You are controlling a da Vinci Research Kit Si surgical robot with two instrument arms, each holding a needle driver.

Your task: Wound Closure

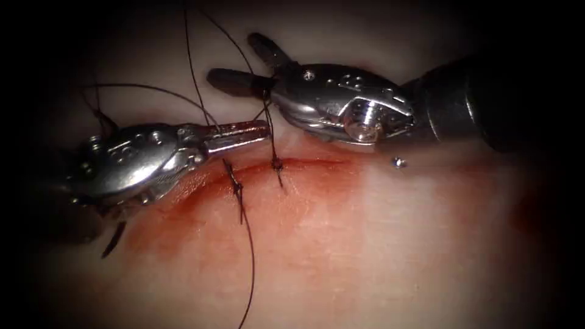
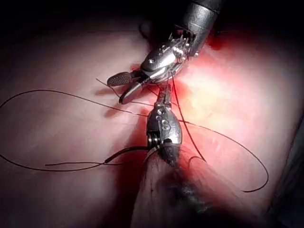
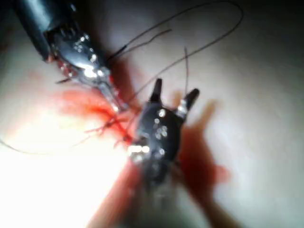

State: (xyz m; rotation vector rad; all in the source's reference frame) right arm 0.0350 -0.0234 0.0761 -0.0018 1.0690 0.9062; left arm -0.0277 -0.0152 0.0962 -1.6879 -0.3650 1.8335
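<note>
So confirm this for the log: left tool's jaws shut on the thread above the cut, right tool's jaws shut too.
Not quite. The right tool has its jaws spread wide open with thread running between them, as the endoscope view shows. The left tool is indeed shut, apparently on the thread, just above the cut in the tissue.

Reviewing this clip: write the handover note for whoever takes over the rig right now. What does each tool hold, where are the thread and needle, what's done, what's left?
Left tool: jaws shut, apparently on the thread just above the cut.
Right tool: jaws open, holding nothing, with thread running up between them.
Thread rises from the knot on the cut; a second knotted stitch sits to its left, with a long tail trailing down over the tissue.
Needle: I cannot make it out.
Red fluid stains the tissue around the cut.
Done: two stitches placed.
Left: the strand on the knot is uncut.
</note>
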